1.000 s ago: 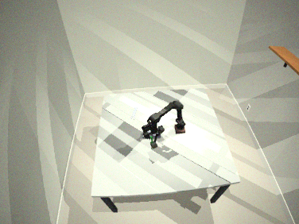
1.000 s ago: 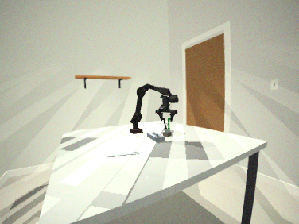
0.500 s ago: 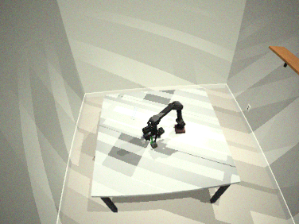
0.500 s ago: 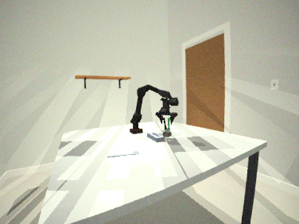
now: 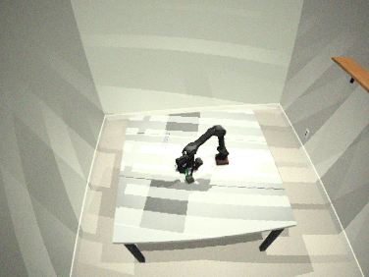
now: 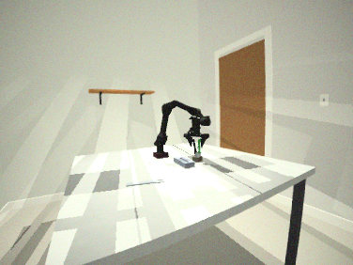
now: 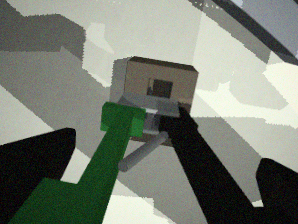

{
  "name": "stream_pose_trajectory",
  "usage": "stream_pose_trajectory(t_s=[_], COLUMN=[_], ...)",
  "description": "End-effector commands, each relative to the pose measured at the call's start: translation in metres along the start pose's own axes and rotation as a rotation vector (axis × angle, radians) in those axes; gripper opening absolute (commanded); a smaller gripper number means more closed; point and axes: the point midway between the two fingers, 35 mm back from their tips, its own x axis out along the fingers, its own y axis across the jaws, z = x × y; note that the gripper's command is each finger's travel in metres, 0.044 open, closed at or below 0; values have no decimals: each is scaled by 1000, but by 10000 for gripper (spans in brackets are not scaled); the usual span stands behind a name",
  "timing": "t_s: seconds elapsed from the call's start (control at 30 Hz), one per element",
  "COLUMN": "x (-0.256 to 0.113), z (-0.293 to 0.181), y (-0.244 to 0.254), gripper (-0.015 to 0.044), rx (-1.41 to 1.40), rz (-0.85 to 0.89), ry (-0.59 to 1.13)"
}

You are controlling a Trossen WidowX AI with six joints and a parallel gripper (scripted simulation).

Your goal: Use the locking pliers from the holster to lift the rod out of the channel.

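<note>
Locking pliers — one handle green, other black, head grey — stand upright at holster, handles up and spread apart in wrist view; short grey bar juts from head, lower centre of frame. Holster: small brownish block with square opening, on table. Channel block: blue-grey, long, low, just beside holster, upper right corner in wrist view. Rod too small to make out.
</note>
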Motion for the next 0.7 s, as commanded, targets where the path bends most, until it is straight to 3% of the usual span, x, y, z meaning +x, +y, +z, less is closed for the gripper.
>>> stream_pose_trajectory(t_s=[0.0, 0.67], x=[1, 1], z=[-1, -1], y=[0, 0], gripper=[420, 393], rx=[6, 6], rz=[0, 0], ry=[4, 4])
